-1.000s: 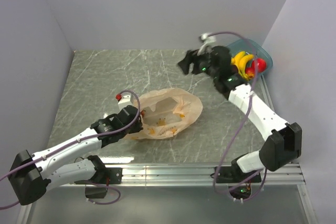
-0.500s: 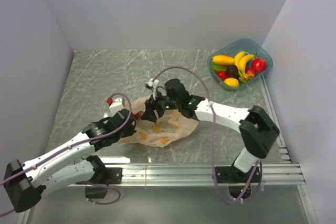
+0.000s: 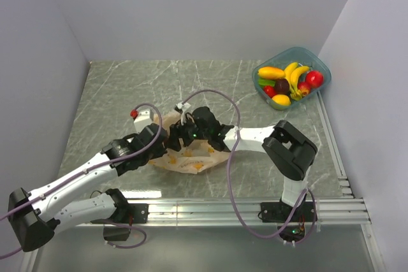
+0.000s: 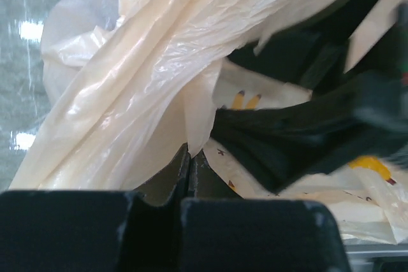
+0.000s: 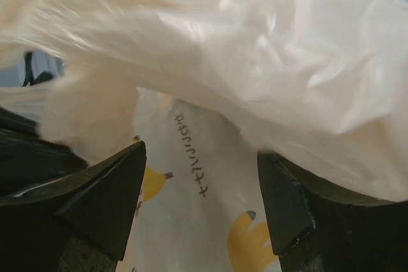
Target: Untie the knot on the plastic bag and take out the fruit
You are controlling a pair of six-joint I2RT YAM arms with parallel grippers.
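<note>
Near the middle of the table (image 3: 115, 87) you are looking at one plastic bag (image 3: 191, 162), lying crumpled and low, with both arms meeting over it. You are working two grippers. The left gripper (image 3: 167, 143) is reaching in from the bag's left edge, and the right gripper (image 3: 180, 137) is coming across from the right, so the two are sitting just beside each other above the bag's left half and are hiding most of its top from above.

Seen from the left wrist, the left gripper (image 4: 189, 165) is clenching with its fingers pressed together, and a fold of the bag (image 4: 127, 93) is running down into the seam between them. The right arm's dark body is filling the right of that view, close against the plastic.

Seen from the right wrist, the right gripper (image 5: 201, 186) is standing released, with its two fingers (image 5: 105, 205) spread wide. The bag (image 5: 287, 62) is billowing across the space just beyond them, showing yellow banana prints (image 5: 248, 240) and a line of dark lettering; you cannot tell whether the tips are touching it.

Well apart, in the far right corner, one teal tub (image 3: 322, 68) is holding the fruit (image 3: 282, 85): at least six pieces in yellow, orange, red and dark purple. Two purple cables (image 3: 217, 93) are looping, one from each arm.
</note>
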